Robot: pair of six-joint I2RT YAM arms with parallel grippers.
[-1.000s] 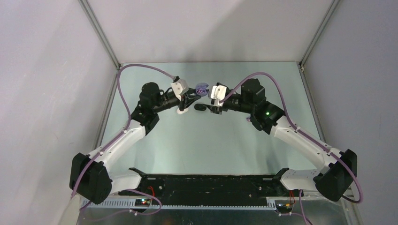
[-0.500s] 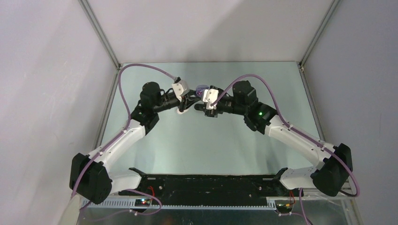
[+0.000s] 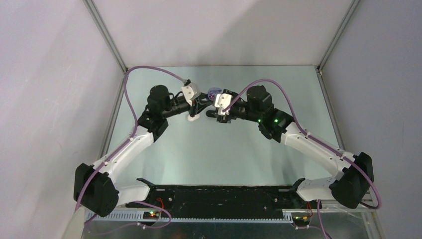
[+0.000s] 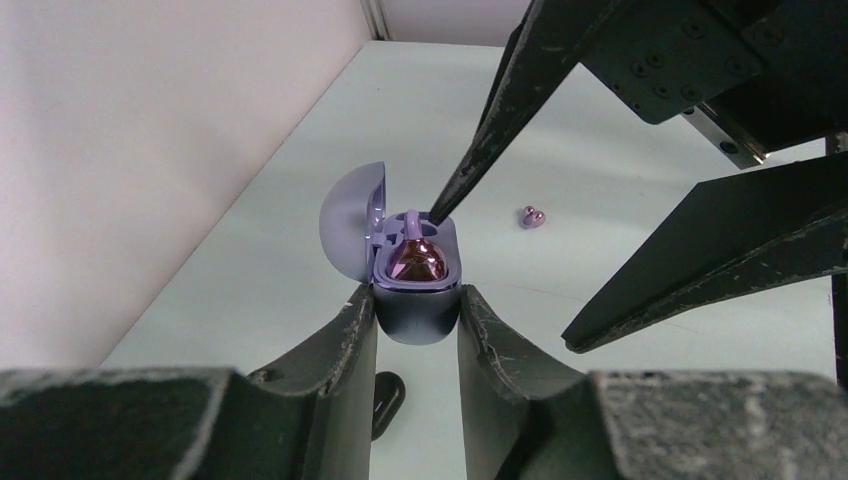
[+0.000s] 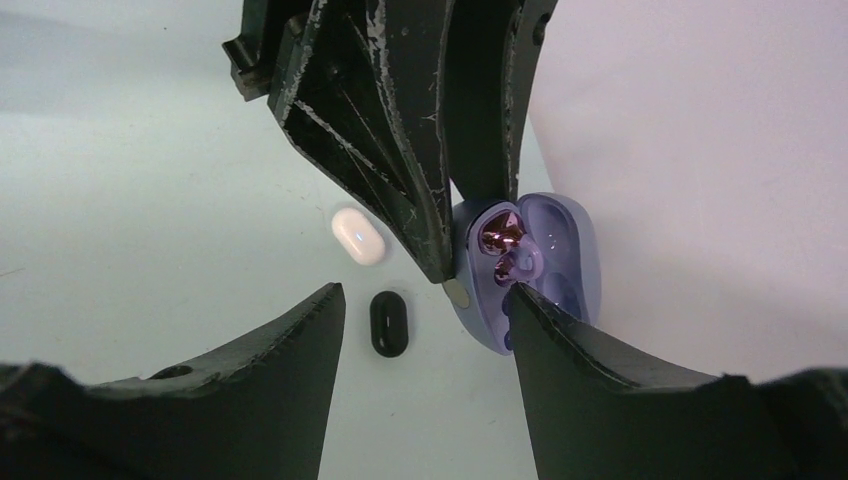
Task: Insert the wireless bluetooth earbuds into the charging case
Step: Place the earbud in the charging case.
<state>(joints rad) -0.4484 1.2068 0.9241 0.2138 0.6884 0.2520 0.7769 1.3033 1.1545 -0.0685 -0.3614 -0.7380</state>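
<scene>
My left gripper [image 4: 415,295] is shut on the base of the lavender charging case [image 4: 412,318], holding it above the table with its lid [image 4: 352,218] open. One shiny pink-lavender earbud [image 4: 417,262] sits in the near socket; the right wrist view shows the same earbud [image 5: 497,236] inside the case [image 5: 540,262]. My right gripper [image 5: 425,295] is open with nothing between its fingers. One of its fingertips [image 4: 440,208] touches the case's far socket. Another lavender earbud [image 4: 531,216] lies loose on the table. From above, the case [image 3: 214,92] sits between both grippers.
A shut black oval case [image 5: 389,322] lies on the table under the grippers, partly behind my left finger [image 4: 385,402]. A white oval case [image 5: 358,236] lies beside it. The enclosure's left wall [image 4: 150,150] stands well away from the held case.
My right gripper has moved left up to the held case, its finger now reaching into the open case, and its jaws have widened slightly. The left gripper has barely moved.
</scene>
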